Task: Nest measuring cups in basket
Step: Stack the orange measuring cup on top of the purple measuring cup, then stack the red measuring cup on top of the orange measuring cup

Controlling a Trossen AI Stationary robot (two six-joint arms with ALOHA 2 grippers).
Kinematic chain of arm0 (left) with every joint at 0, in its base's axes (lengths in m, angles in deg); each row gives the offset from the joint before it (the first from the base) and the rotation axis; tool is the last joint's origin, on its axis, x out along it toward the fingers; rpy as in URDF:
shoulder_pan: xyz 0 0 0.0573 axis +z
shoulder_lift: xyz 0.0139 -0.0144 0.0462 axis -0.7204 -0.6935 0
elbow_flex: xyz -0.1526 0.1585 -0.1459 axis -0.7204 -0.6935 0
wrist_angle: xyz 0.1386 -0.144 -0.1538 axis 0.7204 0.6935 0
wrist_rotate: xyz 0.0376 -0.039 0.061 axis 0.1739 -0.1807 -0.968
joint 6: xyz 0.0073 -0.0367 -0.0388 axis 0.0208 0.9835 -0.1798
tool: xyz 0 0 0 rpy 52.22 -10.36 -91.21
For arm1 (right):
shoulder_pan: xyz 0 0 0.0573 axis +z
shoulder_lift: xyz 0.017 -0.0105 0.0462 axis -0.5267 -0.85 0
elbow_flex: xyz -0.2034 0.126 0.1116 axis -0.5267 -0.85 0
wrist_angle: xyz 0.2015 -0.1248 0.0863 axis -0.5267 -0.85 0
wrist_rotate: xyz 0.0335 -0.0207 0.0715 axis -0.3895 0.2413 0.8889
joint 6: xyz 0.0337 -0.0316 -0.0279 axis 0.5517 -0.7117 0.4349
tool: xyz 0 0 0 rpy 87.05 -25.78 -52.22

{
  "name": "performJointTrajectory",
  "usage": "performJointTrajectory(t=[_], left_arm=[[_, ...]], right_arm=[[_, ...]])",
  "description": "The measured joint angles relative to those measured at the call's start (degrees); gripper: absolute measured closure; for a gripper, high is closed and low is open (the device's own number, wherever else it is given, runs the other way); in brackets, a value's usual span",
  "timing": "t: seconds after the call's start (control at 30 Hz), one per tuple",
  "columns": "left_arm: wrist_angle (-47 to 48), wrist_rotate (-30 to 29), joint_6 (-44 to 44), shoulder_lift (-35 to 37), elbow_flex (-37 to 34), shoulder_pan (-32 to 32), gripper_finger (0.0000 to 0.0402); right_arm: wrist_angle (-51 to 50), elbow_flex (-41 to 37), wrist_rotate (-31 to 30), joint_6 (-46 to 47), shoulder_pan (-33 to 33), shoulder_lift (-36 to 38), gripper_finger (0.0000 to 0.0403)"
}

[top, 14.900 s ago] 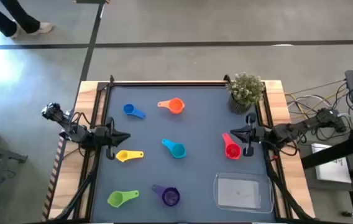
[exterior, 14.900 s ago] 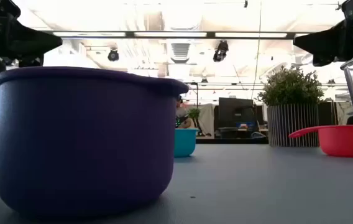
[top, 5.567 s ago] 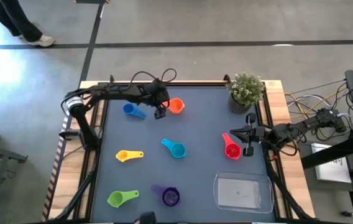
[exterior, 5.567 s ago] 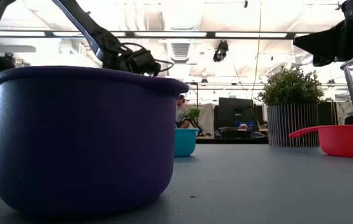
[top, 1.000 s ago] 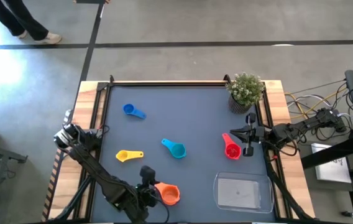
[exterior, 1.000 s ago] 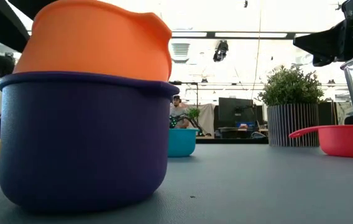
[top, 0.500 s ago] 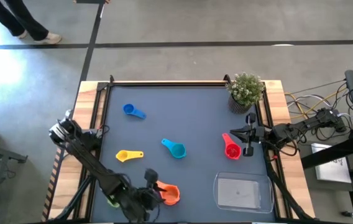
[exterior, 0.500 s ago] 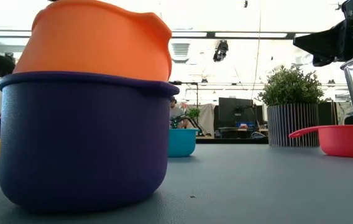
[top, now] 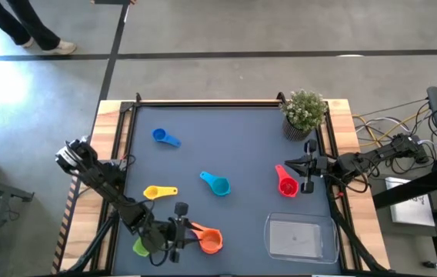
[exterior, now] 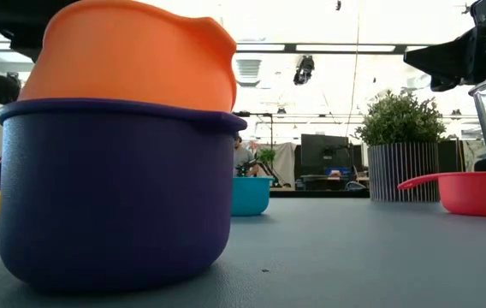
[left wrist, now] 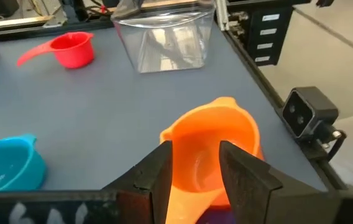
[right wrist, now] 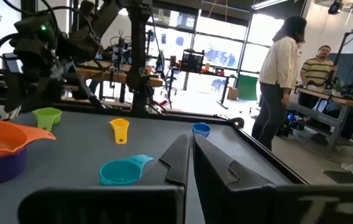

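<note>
High view, stock count, left to right.

- Green cup (top: 140, 247): lower left of the frame, loose on the bench (top: 241, 154), partly under my left arm. Not nested.
- Yellow cup (top: 154, 192): left of centre, loose. Not nested.
- Blue cup (top: 160, 136): upper left, loose. Not nested.
- My left pincer (top: 178, 231): low in the frame, just left of the orange cup; in the left wrist view its fingers (left wrist: 158, 177) flank the orange handle. I cannot tell whether they grip it or stand free.
- Orange cup (top: 211, 241): lower centre, seated in the purple cup (exterior: 115, 192), as the low view shows. One pair nested, but on the bench, outside the basket.
- Teal cup (top: 218, 185): centre, loose. Not nested.
- Red cup (top: 287, 185): right of centre, loose, just beside my right pincer (top: 306, 171), which waits there clenched and empty.
- Basket (top: 301, 237): lower right, clear plastic, holding nothing.
- Potted plant (top: 303, 111): upper right corner, not part of the job.

Progress, by my judgement: early. Five cups await stacking, and the stack must yet go into the basket.

Writing, brands, labels: none legible on cups, basket or bench.
</note>
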Motion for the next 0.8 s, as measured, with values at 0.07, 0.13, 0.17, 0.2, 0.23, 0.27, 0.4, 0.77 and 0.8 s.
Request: performJointTrajectory(t=[0.07, 0.13, 0.17, 0.2, 0.23, 0.27, 0.4, 0.77, 0.8], left_arm=[[-0.5, 0.2, -0.1, -0.8, 0.6, 0.1, 0.0288], [-0.7, 0.6, -0.2, -1.8, 1.5, 0.1, 0.0288], [-0.7, 0.8, -0.3, -2.3, 1.7, 0.1, 0.0288], [-0.6, 1.2, -0.3, -3.0, 2.0, 0.1, 0.0288], [-0.6, 1.7, -0.4, -3.6, 2.4, 0.2, 0.0288], [-0.6, 2.0, -0.4, -4.3, 2.5, 0.3, 0.0288], [-0.2, 2.1, 0.0, -7.1, 3.1, 0.5, 0.0288], [2.5, 1.9, -5.3, -2.6, 3.5, 1.1, 0.0288], [3.8, 1.7, -5.8, -1.4, 3.5, 1.1, 0.0288]], right_arm=[[0.0, 0.0, 0.0, 0.0, 0.0, 0.0, 0.0390], [0.0, 0.0, 0.0, 0.0, 0.0, 0.0, 0.0390], [0.0, 0.0, 0.0, 0.0, 0.0, 0.0, 0.0390], [0.0, 0.0, 0.0, 0.0, 0.0, 0.0, 0.0390], [0.0, 0.0, 0.0, 0.0, 0.0, 0.0, 0.0390], [0.0, 0.0, 0.0, 0.0, 0.0, 0.0, 0.0390], [0.0, 0.0, 0.0, 0.0, 0.0, 0.0, 0.0390], [0.0, 0.0, 0.0, 0.0, 0.0, 0.1, 0.0390], [0.0, 0.0, -0.1, 0.0, 0.0, 0.0, 0.0390]])
